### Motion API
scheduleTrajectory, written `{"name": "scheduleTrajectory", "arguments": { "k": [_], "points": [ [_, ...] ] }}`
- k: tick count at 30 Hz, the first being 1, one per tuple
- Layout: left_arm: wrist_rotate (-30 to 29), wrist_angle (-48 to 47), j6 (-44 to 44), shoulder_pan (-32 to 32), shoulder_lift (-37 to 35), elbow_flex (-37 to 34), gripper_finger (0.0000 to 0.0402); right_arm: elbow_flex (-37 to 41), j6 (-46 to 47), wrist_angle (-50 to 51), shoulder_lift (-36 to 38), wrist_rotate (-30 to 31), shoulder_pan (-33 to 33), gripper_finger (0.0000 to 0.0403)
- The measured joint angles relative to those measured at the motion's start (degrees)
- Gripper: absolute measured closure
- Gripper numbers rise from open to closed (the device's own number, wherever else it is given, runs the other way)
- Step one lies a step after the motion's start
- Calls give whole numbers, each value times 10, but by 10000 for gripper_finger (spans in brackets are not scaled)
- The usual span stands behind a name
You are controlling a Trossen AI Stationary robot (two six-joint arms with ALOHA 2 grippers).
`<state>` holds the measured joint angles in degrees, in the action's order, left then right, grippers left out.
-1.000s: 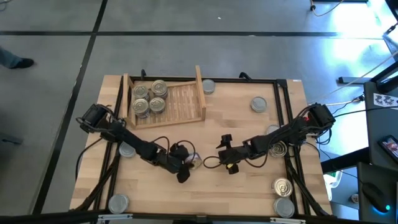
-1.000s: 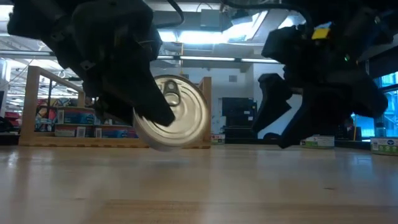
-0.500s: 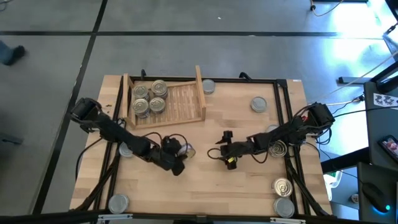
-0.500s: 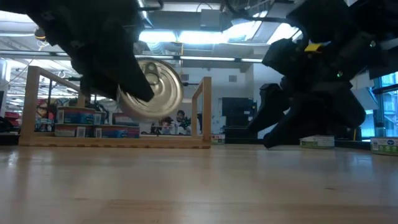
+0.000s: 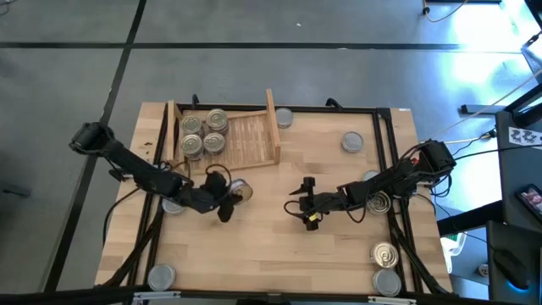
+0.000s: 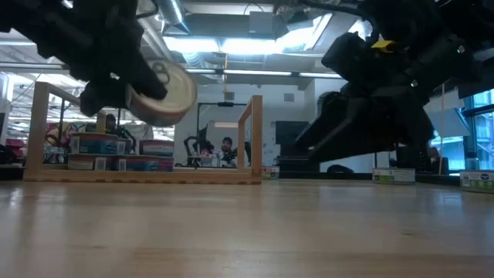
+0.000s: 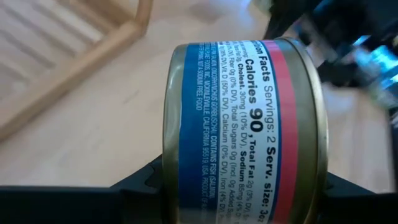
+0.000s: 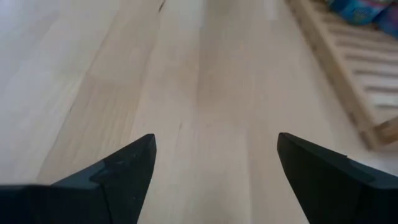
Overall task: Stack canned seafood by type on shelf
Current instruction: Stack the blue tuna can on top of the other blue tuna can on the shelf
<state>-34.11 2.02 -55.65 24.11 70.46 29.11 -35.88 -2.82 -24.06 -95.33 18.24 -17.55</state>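
Left gripper [image 5: 227, 193] carried golden-top can [image 5: 240, 191] from table's front-centre toward shelf [image 5: 246, 140] front edge, fingers clenched on it, clear of tabletop. Right gripper [image 5: 306, 203] mid-table, fingers spread.

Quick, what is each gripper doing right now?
Left gripper: shut on a golden-topped can, lifted off the table.
Right gripper: open, empty.
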Motion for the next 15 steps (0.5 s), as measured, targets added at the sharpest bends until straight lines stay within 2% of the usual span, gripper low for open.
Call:
{"name": "scheduleTrajectory", "arguments": {
  "k": [8,15],
  "points": [
    [1,2,29,-36,-16,-3,221,0,-15,-40,0,16,32,68],
    [4,-2,-11,-88,-26,-3,220,0,-15,-50,0,-10,58,68]
  ]
}}
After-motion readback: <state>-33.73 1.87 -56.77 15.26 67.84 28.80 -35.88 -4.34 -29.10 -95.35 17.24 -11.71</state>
